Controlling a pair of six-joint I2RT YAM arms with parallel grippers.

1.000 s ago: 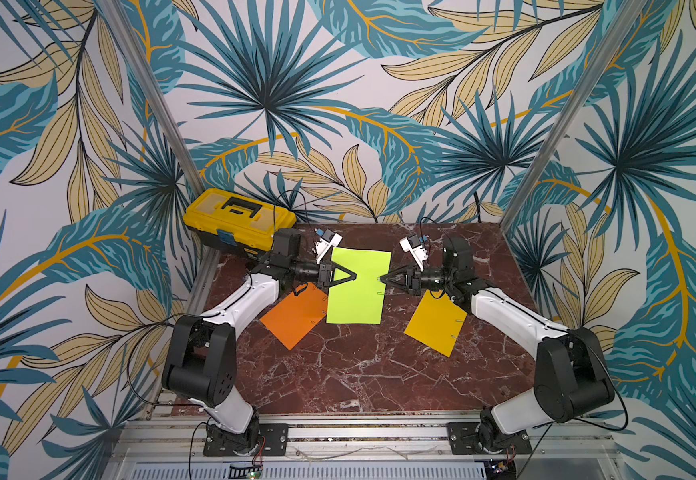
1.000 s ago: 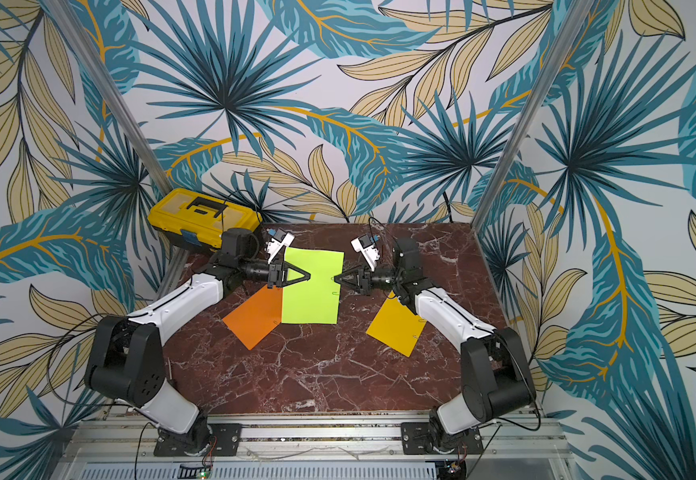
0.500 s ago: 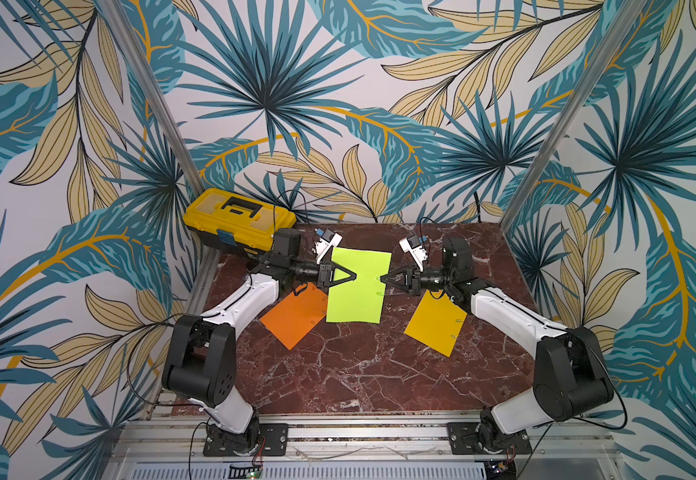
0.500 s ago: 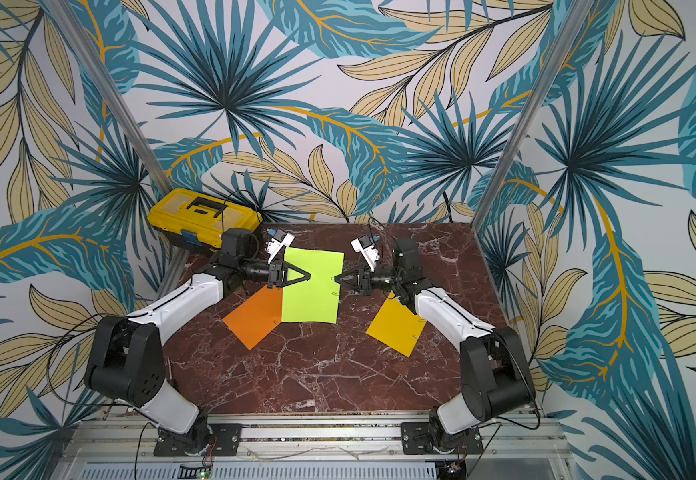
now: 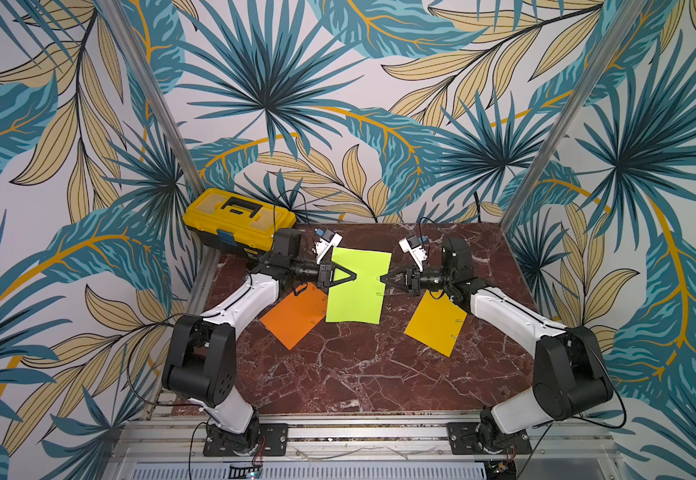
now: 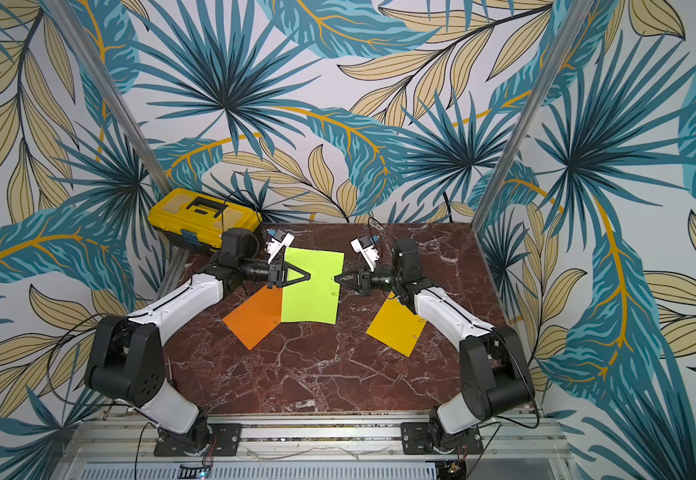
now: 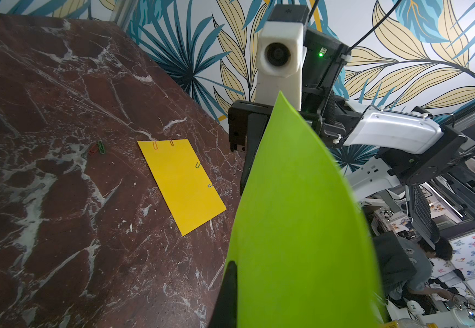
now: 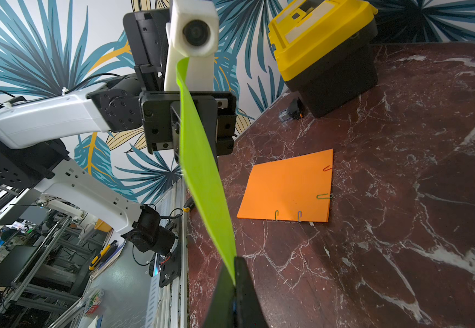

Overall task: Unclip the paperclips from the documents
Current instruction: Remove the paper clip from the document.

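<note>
Our right pincer [image 5: 382,279] has just clenched on the lime green sheet [image 5: 356,303] at its 3 o'clock edge, beside a paperclip [image 6: 333,278]. The left pincer [image 5: 353,277] grips it from 9 o'clock, clear of the worktop [image 5: 358,374]. We judge that clip ready for pulling.

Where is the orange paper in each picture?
In a top view: orange paper flat on the marble, partly hidden by the lime green sheet.
In a top view: orange paper, same spot, beside the left arm.
Left wrist: not in it.
Right wrist: orange paper on the marble, near the yellow toolbox.
Shared landmark: the lime green sheet, in all four.
</note>
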